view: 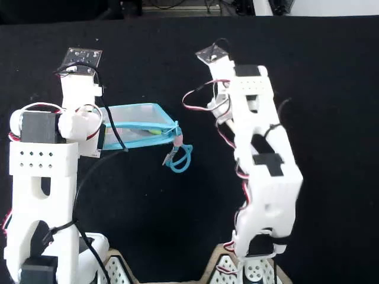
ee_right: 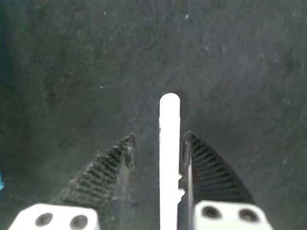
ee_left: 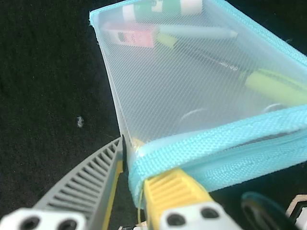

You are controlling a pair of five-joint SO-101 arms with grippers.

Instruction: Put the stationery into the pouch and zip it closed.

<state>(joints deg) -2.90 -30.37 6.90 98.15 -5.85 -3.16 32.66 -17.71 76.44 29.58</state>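
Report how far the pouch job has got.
Done: several pens and markers lie inside the mesh pouch. In hand: the left gripper pinches the pouch's corner, and a white stick sits between the open jaws of the right gripper, not clamped. Left: get that stick in, then close the zip, which looks partly open; its pull hangs at the pouch's end.

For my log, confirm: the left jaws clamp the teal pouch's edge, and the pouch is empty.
Wrong on one count: the pouch is not empty; the left wrist view shows a green pen and other stationery inside. The left jaws do clamp its edge.
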